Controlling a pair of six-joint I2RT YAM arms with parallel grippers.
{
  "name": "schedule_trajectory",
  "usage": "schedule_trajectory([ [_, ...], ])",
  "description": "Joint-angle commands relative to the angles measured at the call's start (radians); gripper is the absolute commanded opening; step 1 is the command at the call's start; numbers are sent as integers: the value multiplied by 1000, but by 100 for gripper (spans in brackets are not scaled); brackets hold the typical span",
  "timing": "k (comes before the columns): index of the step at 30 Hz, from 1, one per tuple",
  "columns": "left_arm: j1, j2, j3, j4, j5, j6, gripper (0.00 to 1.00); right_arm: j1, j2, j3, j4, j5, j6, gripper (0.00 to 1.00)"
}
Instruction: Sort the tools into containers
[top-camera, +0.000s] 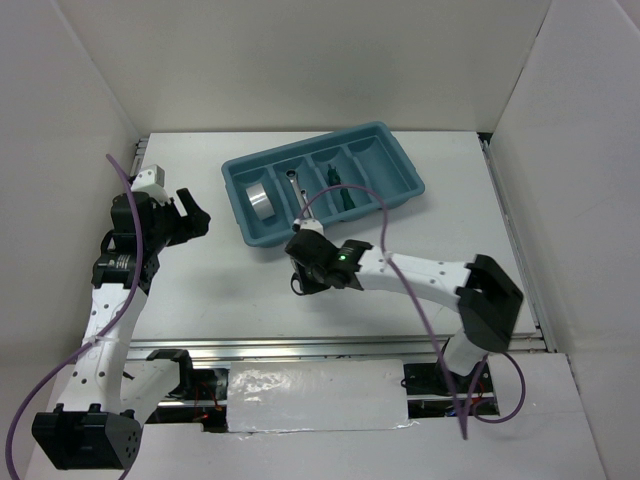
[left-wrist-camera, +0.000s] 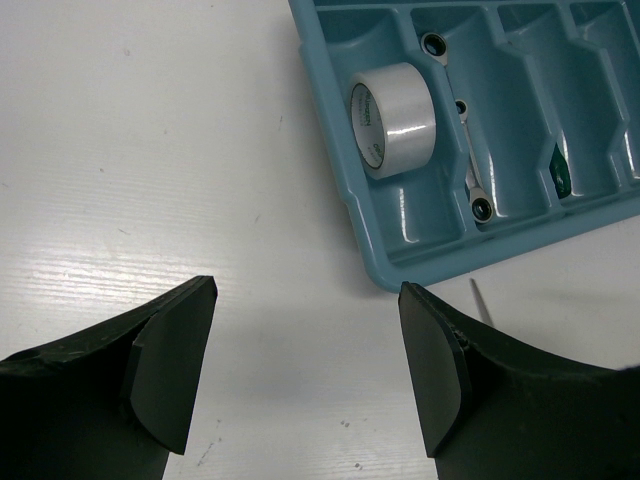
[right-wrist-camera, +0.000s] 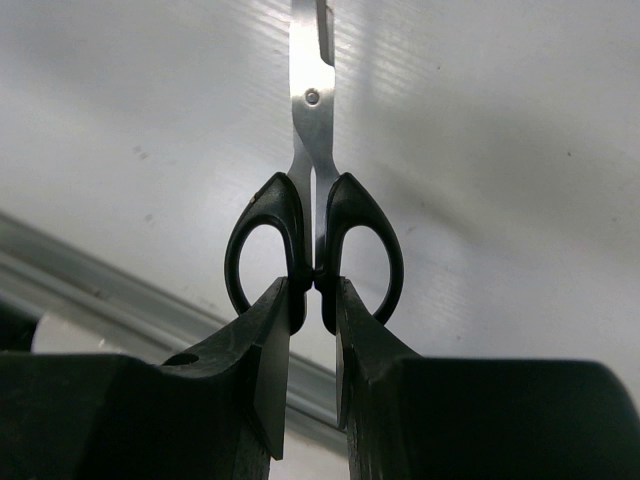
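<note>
Grip on black-handled scissors (right-wrist-camera: 310, 140): right gripper (right-wrist-camera: 312, 300) clamped on them, teal tray (top-camera: 400, 195) just beyond it.

Right jaws narrow, pinching the scissors where the two finger loops meet; a loop sticks out to each side of the fingers and the closed blades point straight away from the gripper, over the white table (left-wrist-camera: 150, 150). Left gripper (left-wrist-camera: 305, 330) empty, jaws wide apart, high over the table; the tray's near corner sits ahead of it and to its right. Silver-grey tape roll (left-wrist-camera: 395, 115) in the compartment nearest the left gripper, two silver wrenches (left-wrist-camera: 470, 150) in the next one along, a green-handled screwdriver (left-wrist-camera: 560, 175) in the third. Whether the scissors touch the table, cannot tell.
</note>
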Motion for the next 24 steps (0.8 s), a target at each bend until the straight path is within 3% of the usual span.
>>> schedule_trajectory([
  [1, 5, -22, 43, 11, 3, -4, 87, -4, -187, -102, 33, -39, -36, 0],
  [9, 1, -25, 49, -6, 3, -11, 87, -4, -299, -145, 47, 12, -122, 0],
  [12, 2, -33, 48, 0, 9, -10, 88, -13, -319, -107, 35, 142, -192, 0],
  [15, 1, -36, 49, 18, 21, 1, 89, -140, -345, -33, 24, 109, -268, 0],
  [17, 1, -27, 61, 27, 27, 10, 91, -298, -347, -2, 16, 29, -345, 0],
  [19, -1, -14, 86, 34, 38, 44, 99, -385, -342, 37, 18, -58, -427, 0],
  [22, -13, 56, 144, 9, 42, 110, 99, -548, -298, 106, 19, -173, -635, 0],
  [24, -24, 96, 195, -40, 18, 148, 99, -657, -211, 212, -40, -255, -688, 0],
])
